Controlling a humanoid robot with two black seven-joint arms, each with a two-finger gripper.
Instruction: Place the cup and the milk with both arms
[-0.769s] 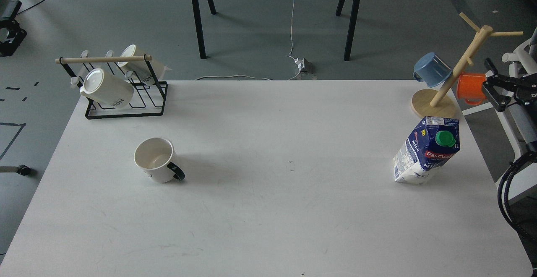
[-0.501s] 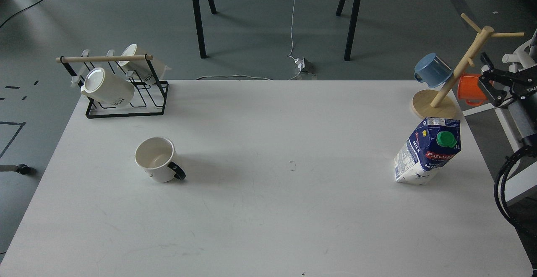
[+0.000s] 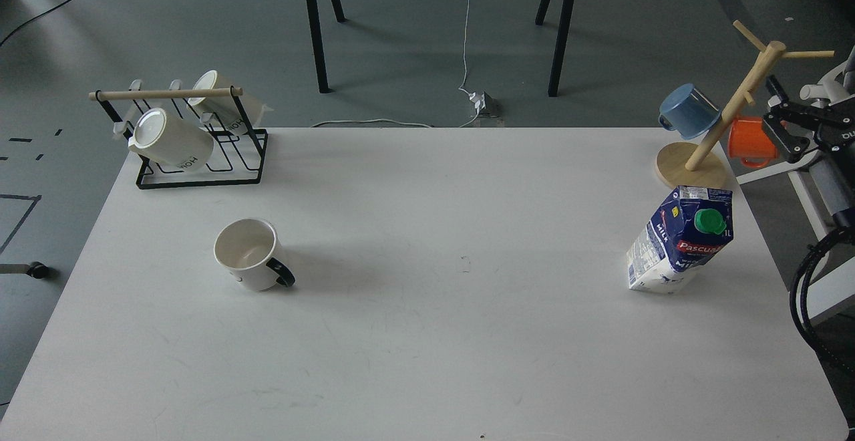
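The cup (image 3: 248, 254), a white mug with a black handle, stands upright on the left part of the white table (image 3: 434, 334), handle toward the front right. The milk (image 3: 681, 240), a blue and white carton with a green cap, stands upright on the right part of the table. My right gripper (image 3: 769, 101) is at the right edge, off the table, just right of the orange mug and far beyond the milk. Its two fingers stand apart and hold nothing. My left gripper is out of view.
A black wire rack (image 3: 200, 154) with two cream mugs stands at the back left corner. A wooden mug tree (image 3: 721, 120) with a blue mug (image 3: 688, 111) and an orange mug (image 3: 749, 141) stands at the back right corner. Black cables (image 3: 805, 294) hang at the right edge.
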